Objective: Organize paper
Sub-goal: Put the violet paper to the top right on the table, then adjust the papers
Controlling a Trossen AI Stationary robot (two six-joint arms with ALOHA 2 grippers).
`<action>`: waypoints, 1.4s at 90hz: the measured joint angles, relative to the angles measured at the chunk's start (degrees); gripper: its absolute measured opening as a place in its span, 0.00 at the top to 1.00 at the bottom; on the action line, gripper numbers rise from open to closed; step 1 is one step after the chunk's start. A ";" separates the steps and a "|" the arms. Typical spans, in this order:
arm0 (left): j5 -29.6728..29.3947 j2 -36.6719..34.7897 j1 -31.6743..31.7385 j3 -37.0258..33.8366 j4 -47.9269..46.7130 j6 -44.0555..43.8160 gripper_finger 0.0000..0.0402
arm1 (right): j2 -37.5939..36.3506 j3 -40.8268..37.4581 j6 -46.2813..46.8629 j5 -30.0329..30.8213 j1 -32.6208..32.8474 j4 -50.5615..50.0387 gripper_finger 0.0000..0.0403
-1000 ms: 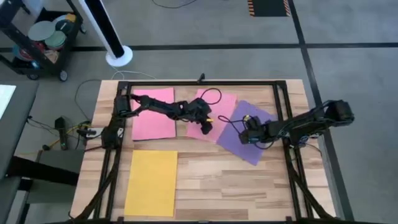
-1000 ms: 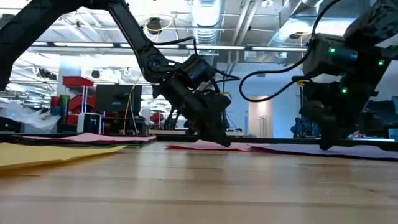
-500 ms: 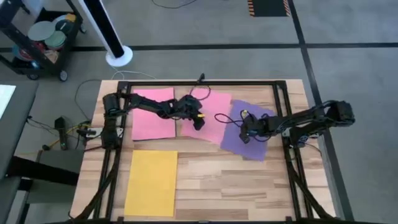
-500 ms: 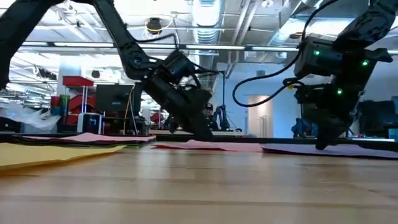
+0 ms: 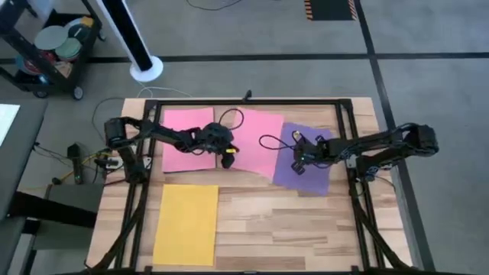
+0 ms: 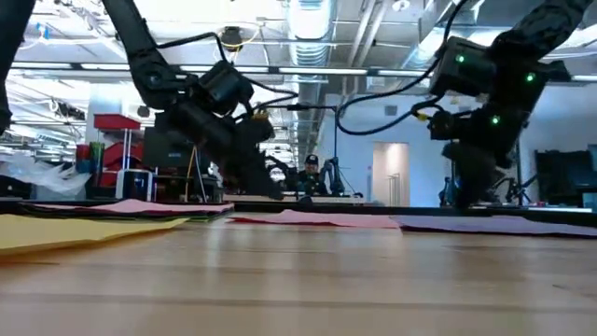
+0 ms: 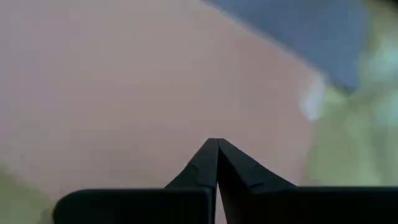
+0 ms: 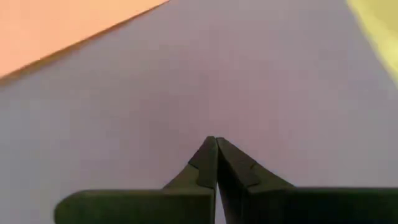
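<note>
Lying flat at the near left of the table [image 5: 252, 221], a yellow sheet [image 5: 186, 224], well apart from both arms and untouched. Farther back, resting side by side, a pink sheet [image 5: 188, 139] and a second pink sheet [image 5: 258, 143], the second tilted and overlapping the edge of a purple sheet [image 5: 309, 158] to its right. Reaching in from the left, the left gripper [image 5: 226, 157], hanging low at the seam between the two pink sheets, fingers pressed tip to tip in its wrist view and pinching nothing visible (only blurred pink paper and a patch of blue beyond them). Reaching in from the right, the right gripper [image 5: 298, 163], poised over the near left part of the purple sheet, fingers likewise closed together and empty, purple paper filling its wrist view with a strip of pink at one corner. Judging by the layout, straightening the loose sheets and easing the pink and purple apart, with the tilted pink and the purple not yet squared up or stacked; likely calling next for pressing a closed fingertip onto a sheet and dragging it into line without creasing an edge. Hard to settle from the low view: whether either gripper is actually touching paper or hovering just above. Hinted at only as dark edges under the left pink sheet, any green or black paper.
</note>
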 joint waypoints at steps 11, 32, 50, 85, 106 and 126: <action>-0.48 0.08 -0.30 -0.01 -0.20 -0.29 1.00 | 0.94 0.02 4.46 -1.92 3.16 -0.14 1.00; -2.85 0.08 -1.46 -0.49 -1.67 -2.47 1.00 | 6.02 0.33 5.84 -3.12 5.28 -1.43 1.00; -3.69 0.08 -3.01 -1.29 -1.52 -4.40 1.00 | 7.46 0.41 3.07 -2.76 3.17 -4.94 1.00; -6.71 0.08 -5.83 -1.35 0.23 -5.86 1.00 | 2.85 -0.11 -9.41 -0.66 -4.04 -9.53 1.00; -7.43 -0.53 -5.74 -1.06 4.21 -5.46 1.00 | -1.69 2.14 -9.88 2.10 -3.44 -5.28 1.00; -6.24 -0.12 -4.63 0.16 -0.07 -2.19 1.00 | 1.01 2.44 -18.43 -4.01 -7.39 20.31 1.00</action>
